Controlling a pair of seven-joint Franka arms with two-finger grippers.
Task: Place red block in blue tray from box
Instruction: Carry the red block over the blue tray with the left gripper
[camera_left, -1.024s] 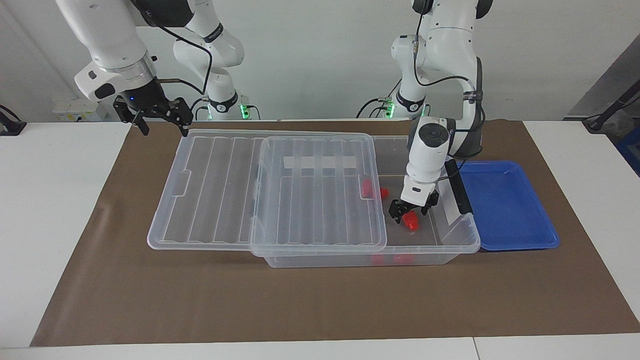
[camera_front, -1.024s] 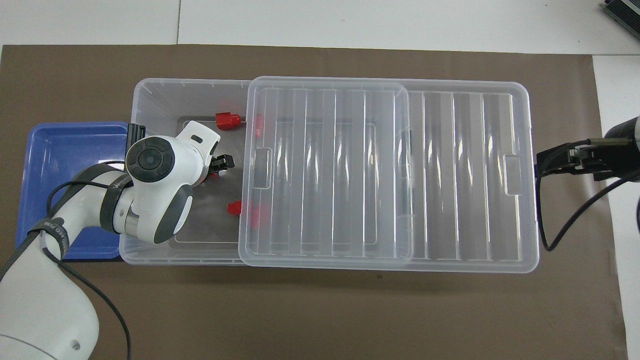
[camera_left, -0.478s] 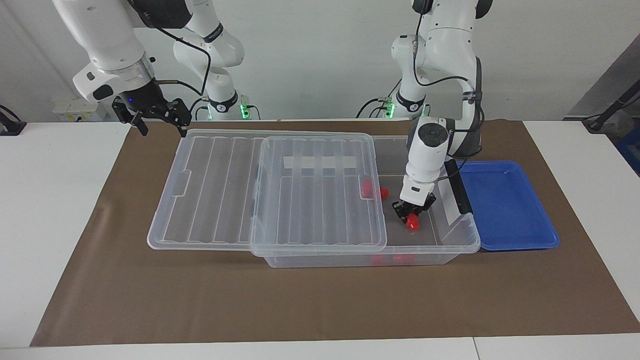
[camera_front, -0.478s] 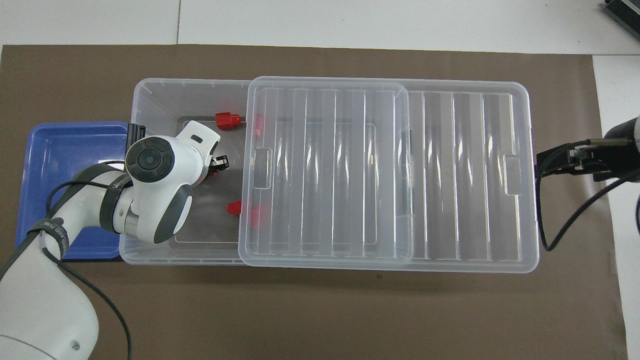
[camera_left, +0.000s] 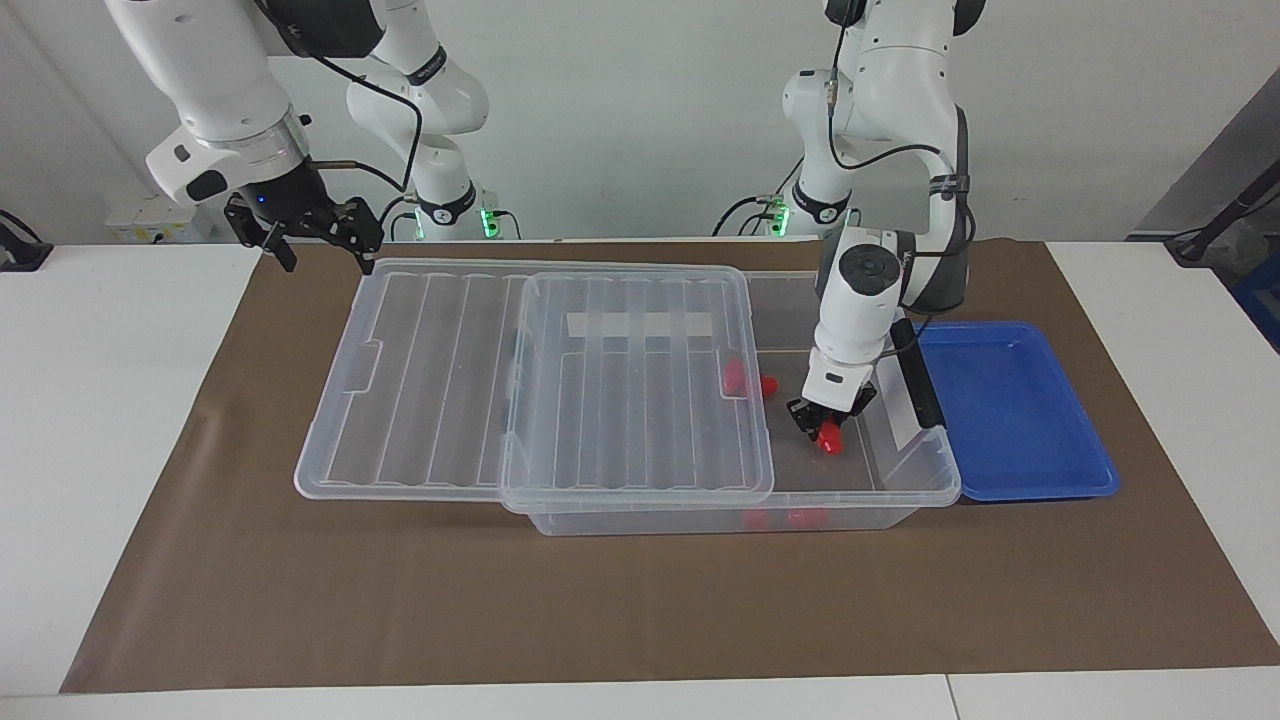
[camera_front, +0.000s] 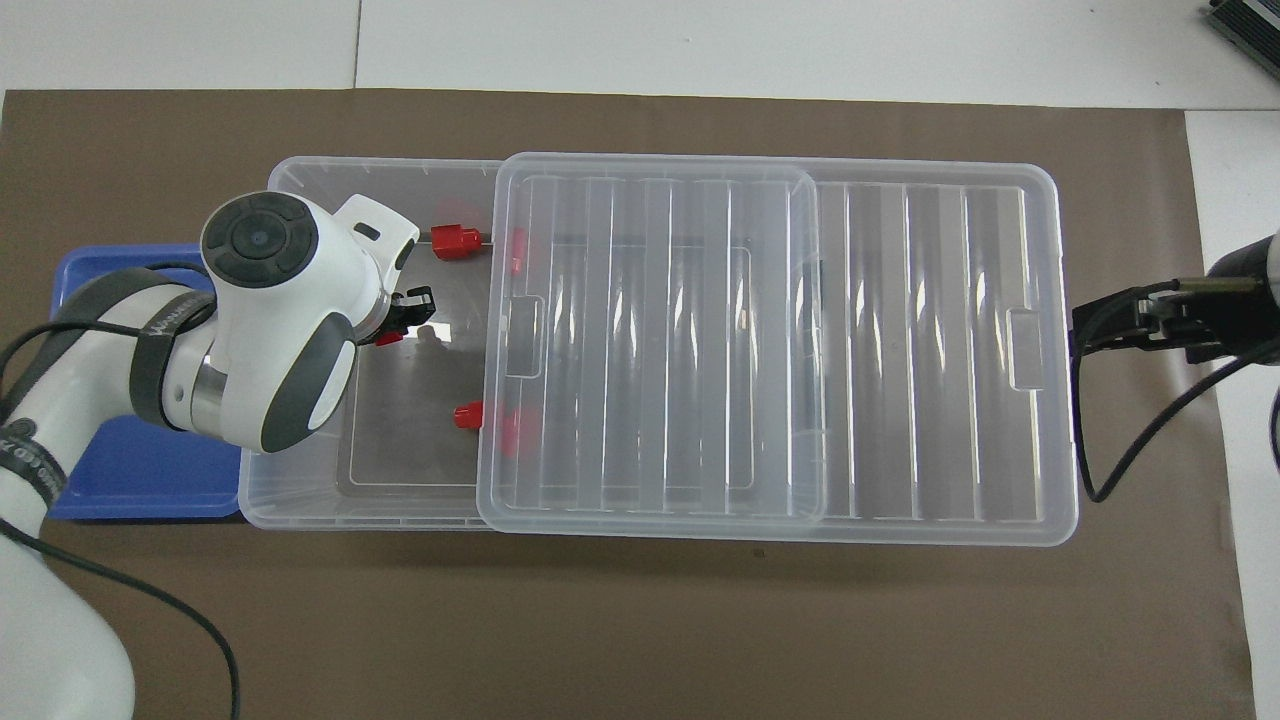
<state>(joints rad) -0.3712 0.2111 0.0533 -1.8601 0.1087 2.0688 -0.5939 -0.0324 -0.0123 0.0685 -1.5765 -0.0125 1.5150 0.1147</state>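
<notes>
The clear box (camera_left: 905, 470) lies on the brown mat, its ribbed lid (camera_left: 440, 380) slid toward the right arm's end so that the tray end stands uncovered. Inside that uncovered end, my left gripper (camera_left: 826, 428) is shut on a red block (camera_left: 829, 440) and holds it just above the box floor. The overhead view shows that block (camera_front: 388, 339) under the left gripper (camera_front: 402, 318). The blue tray (camera_left: 1010, 410) sits beside the box at the left arm's end, with nothing in it. My right gripper (camera_left: 322, 250) waits open in the air by the lid's end.
More red blocks lie in the box: one (camera_front: 455, 241) near its wall farthest from the robots, one (camera_front: 467, 415) nearer the robots, others half under the lid's edge. A black clip handle (camera_left: 918, 375) stands on the box rim beside the tray. White table (camera_left: 110, 400) surrounds the mat.
My left gripper closed on the red block and has lifted it a little off the box floor, the arm shifting toward the tray end. The right arm has barely moved.
</notes>
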